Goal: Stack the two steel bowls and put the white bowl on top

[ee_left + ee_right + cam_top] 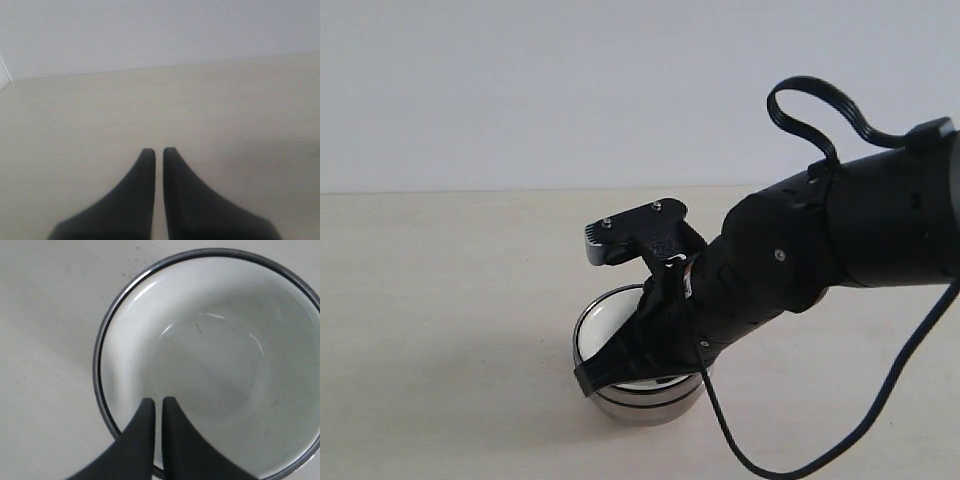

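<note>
1. Far left, seen only in the left wrist view: the left gripper [159, 152] is clenched. Its two black fingers are pressed almost together with nothing between them, above the bare pale table [75, 115].
2. Centre of the table, toward its near edge: the white bowl [608, 322] sits upright, nested in the steel bowls [645, 405]. A thin steel rim [100, 355] rings it. From outside, the steel shows as shiny stacked bands, and dark lines between them show where one bowl ends and the next begins.
3. Over that stack: the right gripper [159, 402] is also clenched and holds nothing. Its tips are just inside the white bowl's rim, over the sloping inner wall. Whether they touch the bowl I cannot tell.
4. Right: the black right arm [840, 230] reaches in from the right edge, tilted down toward the bowls.
</note>
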### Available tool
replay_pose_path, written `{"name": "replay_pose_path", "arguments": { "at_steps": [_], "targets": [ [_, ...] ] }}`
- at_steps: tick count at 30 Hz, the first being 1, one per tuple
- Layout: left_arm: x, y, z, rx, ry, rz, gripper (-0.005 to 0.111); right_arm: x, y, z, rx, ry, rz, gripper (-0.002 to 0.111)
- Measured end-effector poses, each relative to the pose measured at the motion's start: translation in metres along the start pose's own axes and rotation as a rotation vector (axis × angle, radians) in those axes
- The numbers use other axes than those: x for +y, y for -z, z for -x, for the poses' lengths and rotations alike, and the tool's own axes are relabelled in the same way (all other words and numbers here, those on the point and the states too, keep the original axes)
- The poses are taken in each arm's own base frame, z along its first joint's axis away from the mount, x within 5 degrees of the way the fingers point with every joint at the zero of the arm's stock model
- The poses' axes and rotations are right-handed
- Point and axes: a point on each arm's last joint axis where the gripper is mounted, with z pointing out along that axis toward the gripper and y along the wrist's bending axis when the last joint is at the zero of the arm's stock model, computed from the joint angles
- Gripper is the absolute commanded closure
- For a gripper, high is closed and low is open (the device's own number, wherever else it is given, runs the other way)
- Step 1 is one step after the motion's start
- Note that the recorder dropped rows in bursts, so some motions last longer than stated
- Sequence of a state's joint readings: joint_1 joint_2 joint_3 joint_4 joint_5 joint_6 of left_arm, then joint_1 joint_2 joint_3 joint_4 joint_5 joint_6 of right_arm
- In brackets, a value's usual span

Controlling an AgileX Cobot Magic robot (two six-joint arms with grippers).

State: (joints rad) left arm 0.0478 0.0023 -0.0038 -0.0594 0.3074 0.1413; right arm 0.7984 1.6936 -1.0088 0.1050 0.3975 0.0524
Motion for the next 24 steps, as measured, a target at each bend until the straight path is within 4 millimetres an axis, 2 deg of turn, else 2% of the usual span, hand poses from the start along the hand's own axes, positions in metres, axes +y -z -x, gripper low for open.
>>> {"name": "replay_pose_path", "arguments": {
  "at_steps": [4,11,24],
  "targets": [
    [0.000,0.000,0.000,0.000,0.000,0.000,0.103,0.000,-0.001,0.001,-0.022,0.000,0.001,0.108],
    [0.000,0.000,0.000,0.000,0.000,0.000,0.103,-0.003,-0.007,-0.014,-0.006,-0.002,-0.006,0.108],
    [0.000,0.000,0.000,0.000,0.000,0.000,0.103,-0.001,-0.001,0.003,-0.059,0.025,-0.005,0.108]
  ]
}}
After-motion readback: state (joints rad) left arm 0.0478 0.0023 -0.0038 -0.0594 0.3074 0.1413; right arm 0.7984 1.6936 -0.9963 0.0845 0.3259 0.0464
